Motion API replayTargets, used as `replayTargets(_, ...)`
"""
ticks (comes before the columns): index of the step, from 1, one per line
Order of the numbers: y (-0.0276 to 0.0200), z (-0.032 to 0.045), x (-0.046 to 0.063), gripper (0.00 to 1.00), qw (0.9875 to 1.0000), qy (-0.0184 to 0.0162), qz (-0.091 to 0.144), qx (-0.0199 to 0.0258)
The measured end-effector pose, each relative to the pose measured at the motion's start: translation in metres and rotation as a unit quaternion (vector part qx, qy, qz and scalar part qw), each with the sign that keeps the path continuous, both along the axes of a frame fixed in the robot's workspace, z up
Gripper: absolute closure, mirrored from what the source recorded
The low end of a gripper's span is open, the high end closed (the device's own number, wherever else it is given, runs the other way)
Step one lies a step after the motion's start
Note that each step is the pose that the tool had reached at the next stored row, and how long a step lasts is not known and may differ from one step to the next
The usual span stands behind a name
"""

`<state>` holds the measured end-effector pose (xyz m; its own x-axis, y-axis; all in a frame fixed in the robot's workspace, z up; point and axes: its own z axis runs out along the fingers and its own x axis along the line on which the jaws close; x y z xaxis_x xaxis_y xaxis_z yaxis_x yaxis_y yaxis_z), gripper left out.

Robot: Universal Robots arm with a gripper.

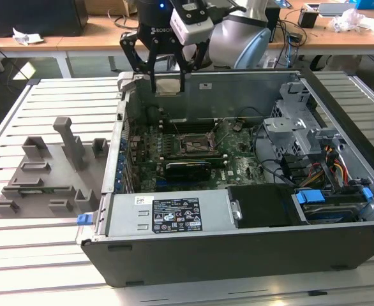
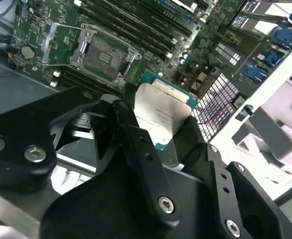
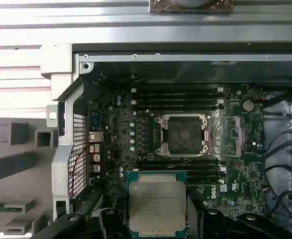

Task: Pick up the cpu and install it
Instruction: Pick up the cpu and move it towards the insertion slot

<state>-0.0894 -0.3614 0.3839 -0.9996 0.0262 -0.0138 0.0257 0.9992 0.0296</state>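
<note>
The cpu is a flat square chip with a silver-grey top plate, and my gripper is shut on its two side edges. It hangs in the air over the inside of the open computer case, above the motherboard. In both wrist views the cpu shows level between the black fingers. The open socket with its raised metal frame lies on the board below and ahead of the chip. In the exterior view the socket sits near the board's middle.
A grey plastic holder tray stands on the slatted table at the exterior view's left of the case. A drive cage and cable bundles fill the case's right side; the power supply runs along its near side. Desks with clutter stand behind.
</note>
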Motion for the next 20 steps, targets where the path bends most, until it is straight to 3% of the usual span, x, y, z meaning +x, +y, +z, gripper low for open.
replayTargets(10, 0.0, -0.0072, 0.013, 0.45, 1.0, 0.0, 0.0, -0.0002)
replayTargets(20, 0.0018, -0.0197, 0.021, 0.45, 1.0, 0.0001, 0.0, -0.0026)
